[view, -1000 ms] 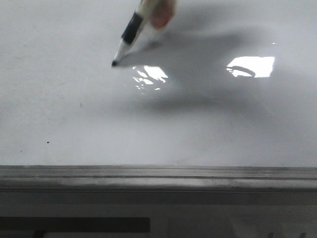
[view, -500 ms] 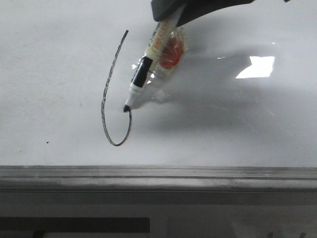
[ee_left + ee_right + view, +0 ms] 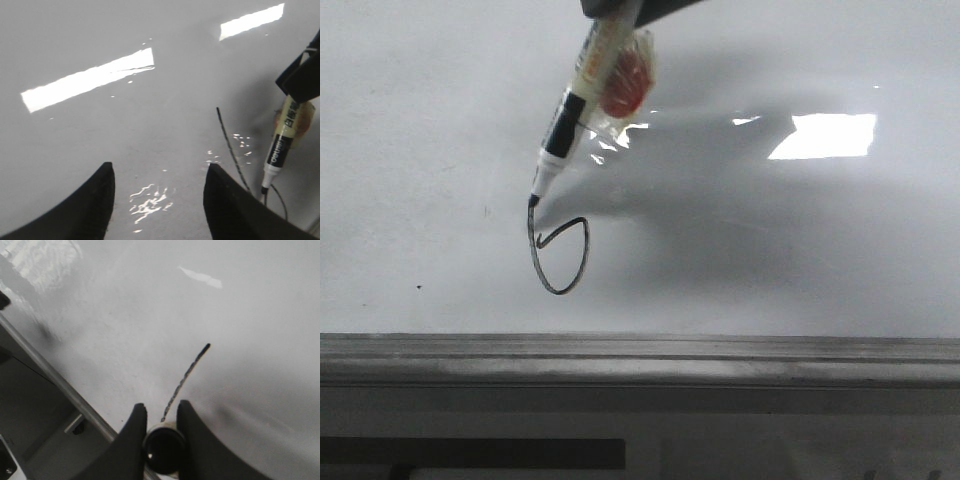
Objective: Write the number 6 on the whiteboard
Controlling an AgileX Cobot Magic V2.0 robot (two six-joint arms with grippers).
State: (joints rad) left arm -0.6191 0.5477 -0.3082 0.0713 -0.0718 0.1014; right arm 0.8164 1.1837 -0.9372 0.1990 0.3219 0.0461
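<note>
Whiteboard glossy, glare-streaked — number 6 drawn, right end effector gripping marker

Marker tip on number 6

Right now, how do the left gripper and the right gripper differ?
The left gripper is open and empty; the right gripper is shut on the marker. The left gripper hangs beside the number 6 without touching any tool; the right gripper holds the marker with its tip at the digit's loop. Both have dark fingers and sit over the whiteboard.
</note>
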